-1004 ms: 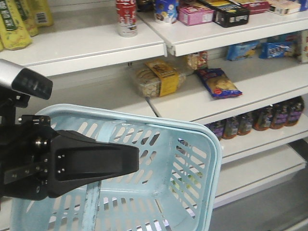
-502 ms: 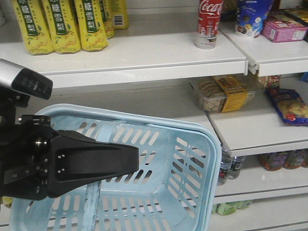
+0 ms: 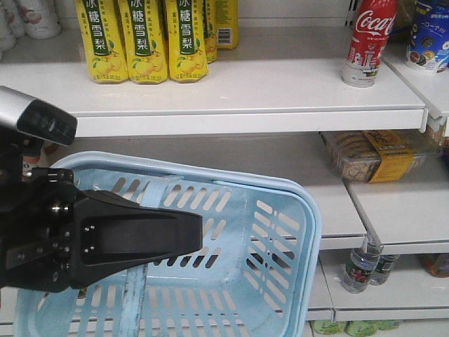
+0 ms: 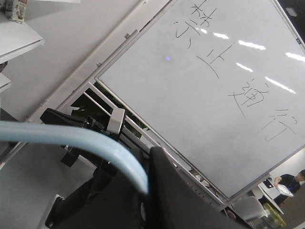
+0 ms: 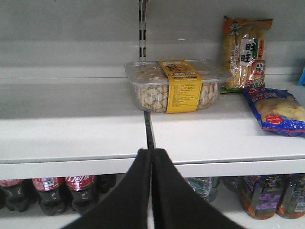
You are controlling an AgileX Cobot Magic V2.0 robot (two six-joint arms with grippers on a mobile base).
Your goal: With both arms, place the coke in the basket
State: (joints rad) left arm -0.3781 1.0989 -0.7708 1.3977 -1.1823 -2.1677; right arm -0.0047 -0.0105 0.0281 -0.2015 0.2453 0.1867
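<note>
On the lower shelf, near left, the coke bottles (image 5: 78,188) stand in a row, below the right gripper (image 5: 151,152), its jaws pressed together on nothing. The left gripper (image 3: 195,230) is clamped on the basket (image 3: 315,225) by its swing handle (image 4: 86,138). Far right on the top shelf, there's a red Coca-Cola can (image 3: 370,41).

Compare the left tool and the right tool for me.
The left tool is shut on the pale blue handle of the basket; the right tool is shut on nothing. The left tool hangs over that basket; the right tool points at a shelf holding a clear biscuit box. Both are black and pointed.
</note>
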